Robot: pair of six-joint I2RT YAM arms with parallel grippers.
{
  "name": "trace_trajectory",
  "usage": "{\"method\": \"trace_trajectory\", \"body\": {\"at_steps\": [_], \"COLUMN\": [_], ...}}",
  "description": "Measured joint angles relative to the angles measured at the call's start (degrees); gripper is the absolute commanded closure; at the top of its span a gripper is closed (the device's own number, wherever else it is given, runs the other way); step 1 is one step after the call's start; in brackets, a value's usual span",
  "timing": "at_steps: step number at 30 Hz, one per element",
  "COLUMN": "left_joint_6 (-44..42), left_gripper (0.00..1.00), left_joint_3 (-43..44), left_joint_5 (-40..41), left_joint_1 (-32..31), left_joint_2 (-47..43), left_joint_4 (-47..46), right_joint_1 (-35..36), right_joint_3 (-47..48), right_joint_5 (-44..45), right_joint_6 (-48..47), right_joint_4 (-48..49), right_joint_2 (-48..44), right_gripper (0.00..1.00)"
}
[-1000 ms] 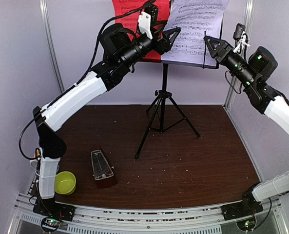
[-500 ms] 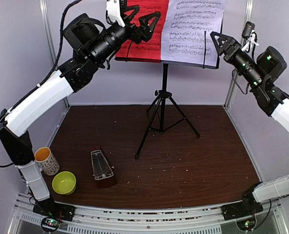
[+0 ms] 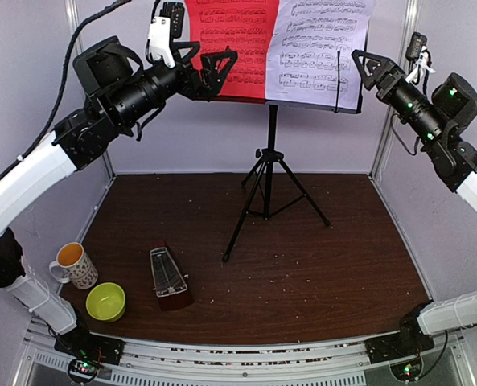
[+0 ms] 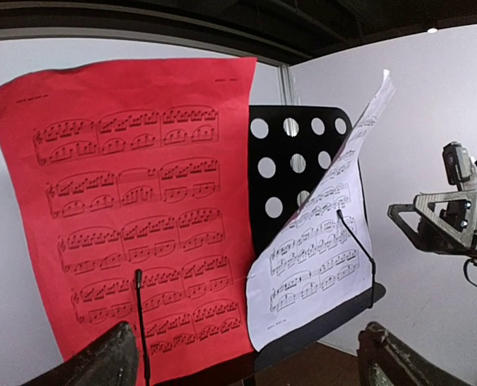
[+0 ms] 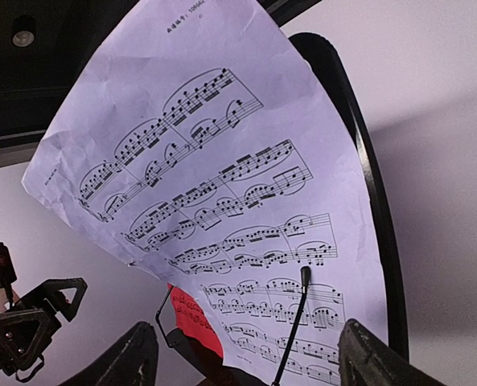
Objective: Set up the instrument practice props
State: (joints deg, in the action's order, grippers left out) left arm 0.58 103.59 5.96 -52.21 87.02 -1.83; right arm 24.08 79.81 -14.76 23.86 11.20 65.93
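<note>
The black tripod music stand (image 3: 268, 173) stands at the back centre. Its perforated desk (image 4: 298, 169) holds the red sheet (image 3: 236, 44) on the left and the white sheet (image 3: 318, 52) on the right, each behind a thin wire page holder. The dark-wood pyramid metronome (image 3: 168, 277) stands on the table at front left. My left gripper (image 3: 210, 63) is open and empty, in front of the left part of the red sheet (image 4: 133, 217). My right gripper (image 3: 365, 66) is open and empty, just right of the white sheet (image 5: 222, 201).
A patterned white mug (image 3: 76, 265) and a yellow-green bowl (image 3: 107, 301) sit at the front left corner beside the metronome. White walls and metal corner posts close in the back and sides. The brown table (image 3: 335, 265) carries scattered crumbs.
My left arm has pulled back leftward across the red sheet, uncovering more of the sheet and the mug. My right gripper has drawn slightly right and up, away from the white sheet.
</note>
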Motion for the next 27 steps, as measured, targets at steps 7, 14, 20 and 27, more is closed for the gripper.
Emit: {"method": "trace_trajectory", "body": {"at_steps": [7,14,20,27], "left_joint_6": [3.63,6.60,8.24,9.29], "left_gripper": [0.02,0.02,0.02,0.02], "left_joint_3": [-11.54,-20.72,-25.27,-30.86], "left_joint_5": [2.43,4.76,5.99,8.17], "left_joint_1": [0.09,0.09,0.09,0.09], "left_joint_2": [-9.75,-14.88,-17.46,-22.03], "left_joint_4": [3.41,4.96,5.42,5.44], "right_joint_1": [2.40,8.31,10.12,10.32], "right_joint_3": [9.16,24.35,39.56,46.10], "right_joint_5": [0.02,1.29,3.56,6.91], "right_joint_6": [-0.90,-2.78,-3.13,-3.37], "right_joint_4": [-3.85,-8.20,-12.20,-14.05], "right_joint_2": [4.37,15.41,28.33,34.23], "right_gripper": [0.27,0.27,0.24,0.22]}}
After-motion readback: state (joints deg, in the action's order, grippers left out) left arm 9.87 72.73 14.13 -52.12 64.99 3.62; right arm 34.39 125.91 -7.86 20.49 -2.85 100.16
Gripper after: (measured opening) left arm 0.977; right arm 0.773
